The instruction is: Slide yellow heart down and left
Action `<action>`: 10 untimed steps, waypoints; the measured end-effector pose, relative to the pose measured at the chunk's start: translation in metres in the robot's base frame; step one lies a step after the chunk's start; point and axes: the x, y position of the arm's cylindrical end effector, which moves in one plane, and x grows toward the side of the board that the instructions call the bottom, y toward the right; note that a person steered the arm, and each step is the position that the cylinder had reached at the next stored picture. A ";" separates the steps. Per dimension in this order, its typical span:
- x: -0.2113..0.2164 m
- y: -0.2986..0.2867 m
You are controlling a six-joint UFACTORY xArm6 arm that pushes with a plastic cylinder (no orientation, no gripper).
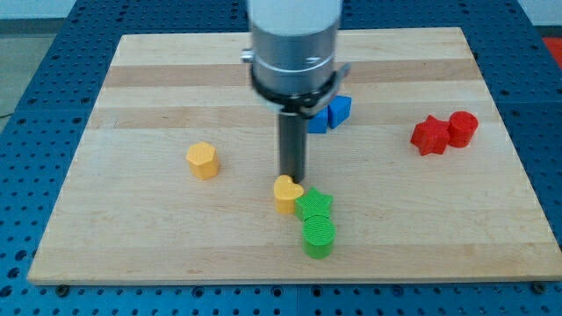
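Note:
The yellow heart [286, 194] lies below the board's middle, touching the green star [314, 206] on its right. My tip [291, 178] stands just above the heart's upper edge, at or very near it. A green cylinder [319, 236] sits directly below the star. The arm's grey body [292, 39] hangs over the upper middle of the board.
A yellow hexagonal block [203, 161] lies to the left. Two blue blocks [330, 111] sit behind the rod, partly hidden. A red star-like block [428, 136] and a red cylinder [463, 128] are at the right. The wooden board [132, 228] rests on a blue perforated table.

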 end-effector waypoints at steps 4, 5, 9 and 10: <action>-0.030 0.015; -0.011 0.024; 0.061 -0.068; 0.061 -0.040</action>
